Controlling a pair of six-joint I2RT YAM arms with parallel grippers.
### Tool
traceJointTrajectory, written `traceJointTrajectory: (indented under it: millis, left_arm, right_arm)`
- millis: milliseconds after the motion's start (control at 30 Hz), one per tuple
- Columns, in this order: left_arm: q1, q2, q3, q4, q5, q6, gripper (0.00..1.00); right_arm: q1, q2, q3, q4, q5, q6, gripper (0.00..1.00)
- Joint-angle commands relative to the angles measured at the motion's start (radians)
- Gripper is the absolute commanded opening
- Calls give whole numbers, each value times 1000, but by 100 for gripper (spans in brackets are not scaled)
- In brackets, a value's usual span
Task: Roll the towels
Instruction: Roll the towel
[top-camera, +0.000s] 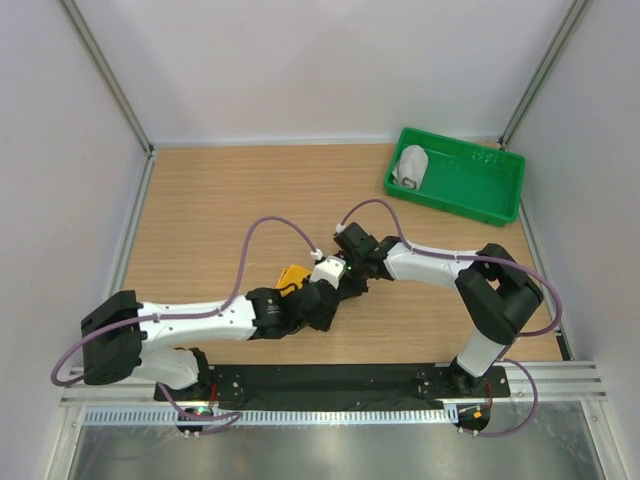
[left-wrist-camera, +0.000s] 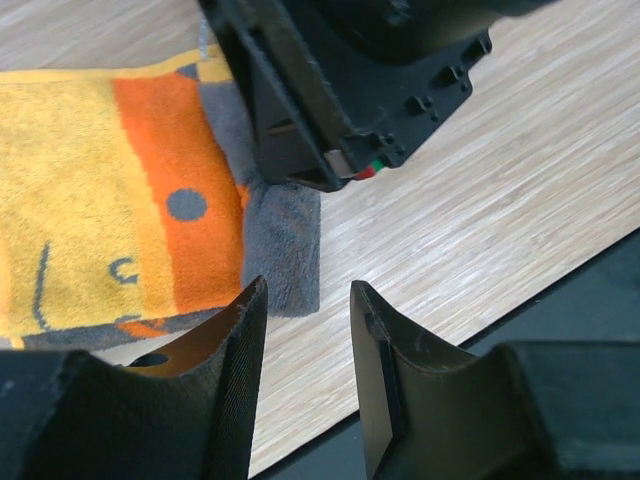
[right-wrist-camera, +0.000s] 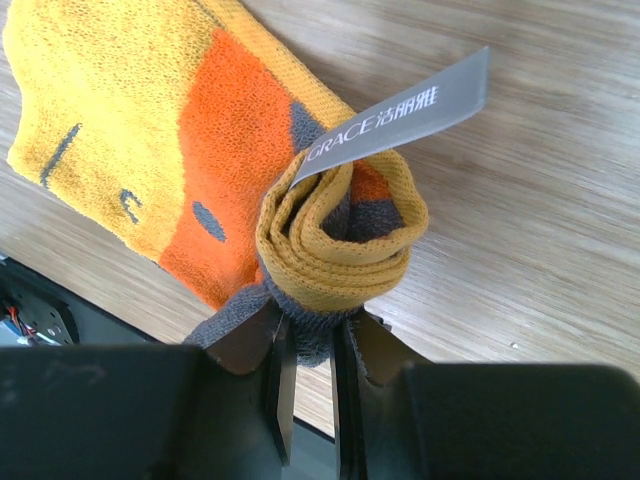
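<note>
A: What are the arms built like?
B: The left arm (top-camera: 190, 320) and the right arm (top-camera: 440, 265) both have white links with bulky black joints, and a mauve cable (top-camera: 262, 235) loops along each.
A: And the ends?
B: The left gripper (left-wrist-camera: 305, 292) has matte black wedge fingers (left-wrist-camera: 225, 400) with finely ribbed inner faces. At mid-frame a white block (top-camera: 328, 270) carries a small green light — and a black plate (top-camera: 340, 383) bears both bases.

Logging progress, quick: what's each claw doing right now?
Left claw: open, empty.
Right claw: shut on the orange towel.
</note>
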Motion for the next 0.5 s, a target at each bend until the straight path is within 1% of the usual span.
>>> traceJointTrajectory:
  millis: [0, 133, 367, 400, 467]
  left_arm:
    - [-22, 52, 42, 35, -69, 27, 40]
    - [-23, 150, 56, 51, -83, 26, 40]
    - [-23, 188, -14, 136, -71, -5, 40]
    - [-23, 188, -28, 141, -67, -10, 40]
    - [-23, 184, -42, 153, -60, -19, 40]
  right_arm:
    - [15, 16, 36, -34, 9, -15, 20]
    - [20, 17, 36, -31, 7, -9, 20]
    - [19, 19, 38, -31, 4, -12, 22]
    - [20, 20, 39, -34, 6, -12, 23]
    - [20, 20, 45, -37, 12, -15, 35]
